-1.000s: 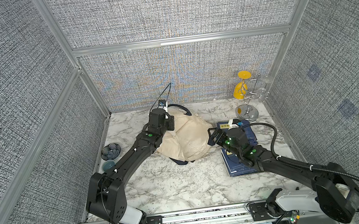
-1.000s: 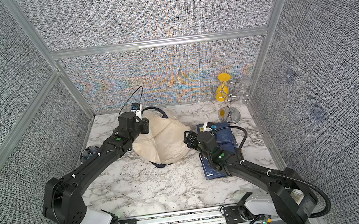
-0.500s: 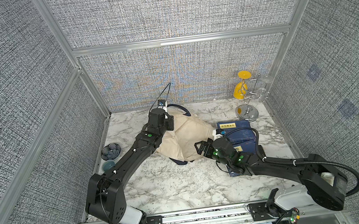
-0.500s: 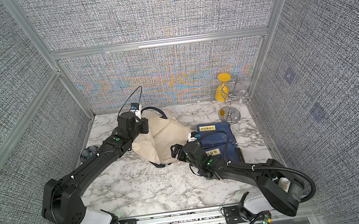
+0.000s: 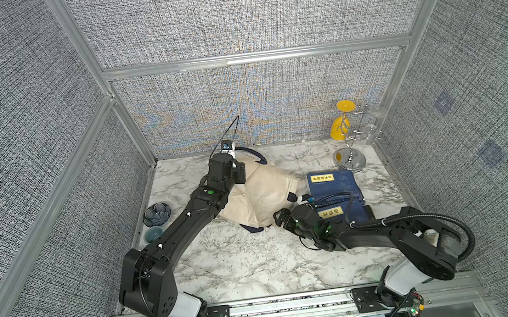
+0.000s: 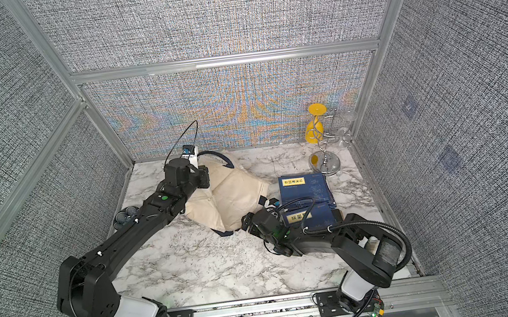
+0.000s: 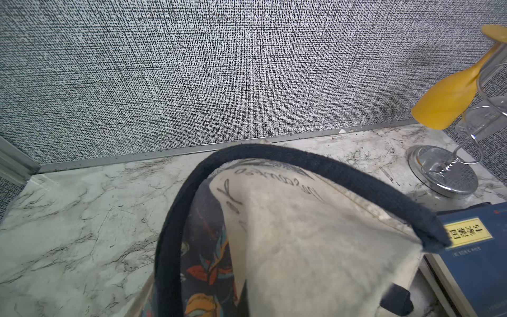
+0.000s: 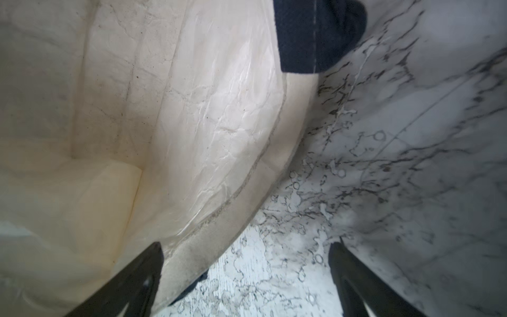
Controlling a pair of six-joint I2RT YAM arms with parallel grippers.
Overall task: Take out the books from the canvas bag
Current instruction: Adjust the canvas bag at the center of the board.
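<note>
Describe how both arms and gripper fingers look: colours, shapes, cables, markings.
Both the left arm and the right arm are black, with boxy links, rounded joints and a white segment at the base. Each carries a green dot near the wrist. A thin black cable loops over the left wrist; a thick ribbed hose curves round the right arm's base. The right gripper has slim black tapered fingers.

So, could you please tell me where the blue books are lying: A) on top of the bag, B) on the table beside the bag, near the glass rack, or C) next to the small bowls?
B: the books lie flat on the table beside the bag, close to the glass rack.
</note>
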